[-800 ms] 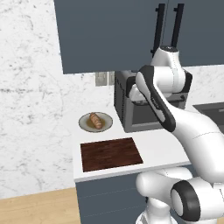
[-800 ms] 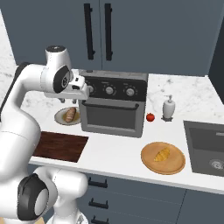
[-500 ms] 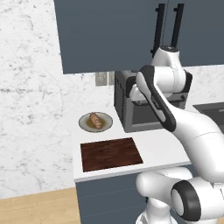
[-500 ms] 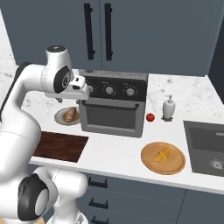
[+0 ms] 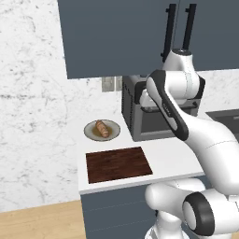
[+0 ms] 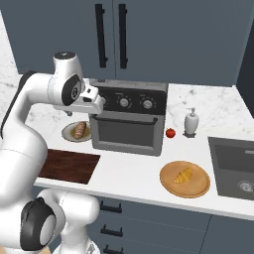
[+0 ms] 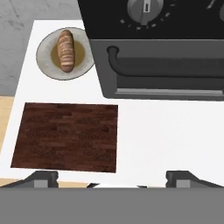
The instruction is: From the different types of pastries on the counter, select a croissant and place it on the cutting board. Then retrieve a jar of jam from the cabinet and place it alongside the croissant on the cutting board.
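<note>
The croissant (image 6: 184, 174), a small golden crescent, lies on a round light-wood plate (image 6: 196, 190) on the white counter (image 6: 131, 174), right of the oven. A longer brown glazed roll (image 7: 66, 49) rests on a round grey plate (image 7: 44, 61) at the back left. In front of that plate lies the bare dark-brown cutting board (image 7: 65, 136), also seen as the cutting board (image 5: 118, 164). My gripper (image 7: 111, 179) hangs high over the counter's front edge, open and holding nothing. The cabinet (image 6: 149, 34) has its doors shut, and the jar of jam is out of view.
A dark toaster oven (image 6: 130, 119) stands mid-counter, with my hand (image 6: 91, 98) by its upper left corner. To its right are a small round red thing (image 6: 170, 132), a white soap dispenser (image 6: 191, 122) and a sink (image 6: 233, 166). Bare counter (image 7: 157, 140) lies right of the board.
</note>
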Controlling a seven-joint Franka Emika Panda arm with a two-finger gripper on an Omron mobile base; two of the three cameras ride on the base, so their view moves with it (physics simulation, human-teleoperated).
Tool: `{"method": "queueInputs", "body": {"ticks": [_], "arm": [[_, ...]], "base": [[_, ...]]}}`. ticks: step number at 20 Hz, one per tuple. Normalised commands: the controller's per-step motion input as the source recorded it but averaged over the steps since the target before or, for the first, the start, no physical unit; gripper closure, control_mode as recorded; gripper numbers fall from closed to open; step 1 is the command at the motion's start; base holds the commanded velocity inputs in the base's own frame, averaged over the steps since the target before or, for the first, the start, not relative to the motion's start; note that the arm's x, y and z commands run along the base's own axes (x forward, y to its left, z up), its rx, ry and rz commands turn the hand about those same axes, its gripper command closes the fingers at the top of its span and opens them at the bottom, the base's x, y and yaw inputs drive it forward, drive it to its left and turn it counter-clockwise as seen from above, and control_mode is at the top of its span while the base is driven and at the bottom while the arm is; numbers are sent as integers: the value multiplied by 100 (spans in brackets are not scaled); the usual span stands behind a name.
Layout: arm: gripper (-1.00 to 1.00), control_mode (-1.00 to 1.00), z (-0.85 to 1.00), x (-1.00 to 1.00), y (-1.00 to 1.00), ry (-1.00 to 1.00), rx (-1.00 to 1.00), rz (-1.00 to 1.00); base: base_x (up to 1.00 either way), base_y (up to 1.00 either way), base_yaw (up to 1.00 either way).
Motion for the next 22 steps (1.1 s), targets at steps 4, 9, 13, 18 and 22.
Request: {"method": "queueInputs", "body": {"ticks": [4, 9, 13, 18, 22], "arm": [[-100, -100, 0, 0, 0, 0, 0, 0], [-100, -100, 0, 0, 0, 0, 0, 0], [-100, -100, 0, 0, 0, 0, 0, 0], [-100, 100, 0, 0, 0, 0, 0, 0], [-100, 100, 0, 0, 0, 0, 0, 0]], "base": [[0, 0, 0], [0, 0, 0], [0, 0, 0], [-3, -1, 0], [-38, -16, -1]]}}
